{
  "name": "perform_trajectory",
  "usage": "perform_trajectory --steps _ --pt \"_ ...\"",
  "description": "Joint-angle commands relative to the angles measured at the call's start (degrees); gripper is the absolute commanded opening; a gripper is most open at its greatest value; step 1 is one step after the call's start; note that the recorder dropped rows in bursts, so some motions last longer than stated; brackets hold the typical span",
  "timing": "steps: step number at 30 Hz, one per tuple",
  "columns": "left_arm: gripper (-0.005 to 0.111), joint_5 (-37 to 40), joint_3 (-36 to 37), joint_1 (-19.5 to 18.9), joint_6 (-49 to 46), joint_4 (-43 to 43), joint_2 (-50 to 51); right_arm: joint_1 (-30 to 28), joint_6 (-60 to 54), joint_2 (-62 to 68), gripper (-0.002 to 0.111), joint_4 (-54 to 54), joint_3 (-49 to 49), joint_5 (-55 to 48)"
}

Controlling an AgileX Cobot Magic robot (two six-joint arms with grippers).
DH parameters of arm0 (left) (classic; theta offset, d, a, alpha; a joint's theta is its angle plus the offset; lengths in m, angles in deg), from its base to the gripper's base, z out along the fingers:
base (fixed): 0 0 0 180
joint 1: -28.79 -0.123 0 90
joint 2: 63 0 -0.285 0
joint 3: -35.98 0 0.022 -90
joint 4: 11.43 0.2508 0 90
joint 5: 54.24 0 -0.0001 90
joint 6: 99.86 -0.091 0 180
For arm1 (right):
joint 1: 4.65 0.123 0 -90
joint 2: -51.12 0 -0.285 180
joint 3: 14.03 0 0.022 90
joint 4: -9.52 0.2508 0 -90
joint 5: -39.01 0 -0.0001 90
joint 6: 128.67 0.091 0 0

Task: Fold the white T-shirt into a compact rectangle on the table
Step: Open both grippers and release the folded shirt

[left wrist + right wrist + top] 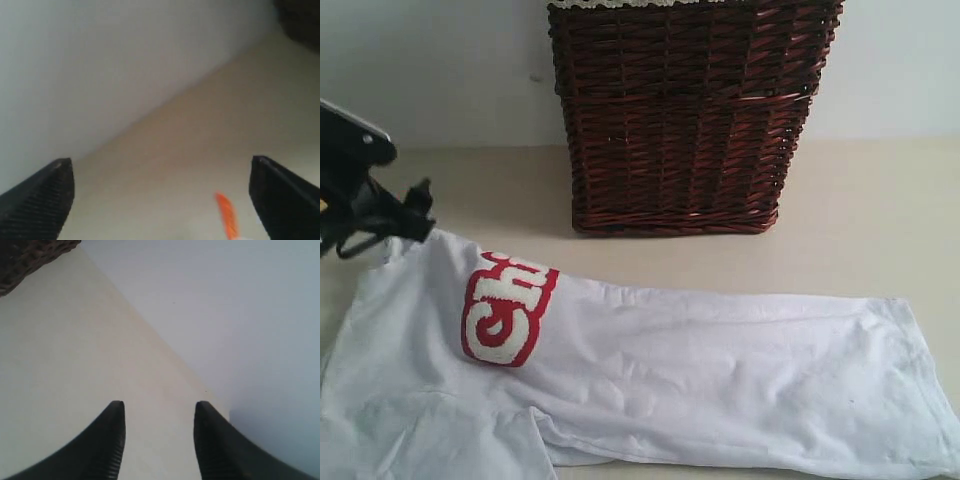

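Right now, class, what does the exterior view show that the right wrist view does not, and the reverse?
Only the exterior view: the large white T-shirt with red-outlined lettering and the black left gripper. Only the right wrist view: the black right gripper, jaws apart, nothing between them. Both: the dark brown wicker basket and the smooth cream-beige table.

One white cotton T-shirt with red lettering [720,370]; one dark brown wicker basket [685,120]; one cream-beige table [880,220]; two black grippers: left gripper [160,162], right gripper [159,405].
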Motion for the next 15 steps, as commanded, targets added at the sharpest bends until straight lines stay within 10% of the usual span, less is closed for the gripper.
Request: perform_trajectory --steps 1,7,12,15 --pt "0.09 -3.5 -4.22 -0.1 -1.03 -10.19 -1.22 -0.25 0.65 -1.21 0.043 0.05 1.58 -0.96" --pt "0.087 -3.37 -2.85 1.34 -1.37 -23.64 -3.17 -0.25 0.65 -7.63 0.041 0.05 1.58 -12.52" --pt "0.049 -1.61 -2.1 6.22 -6.99 -38.33 -10.54 -0.25 0.65 -17.17 0.016 0.15 1.58 -31.7" --pt "0.02 17.04 -2.1 8.42 -7.34 -39.36 -15.46 -0.25 -0.04 -18.91 0.002 1.76 1.47 -47.58"
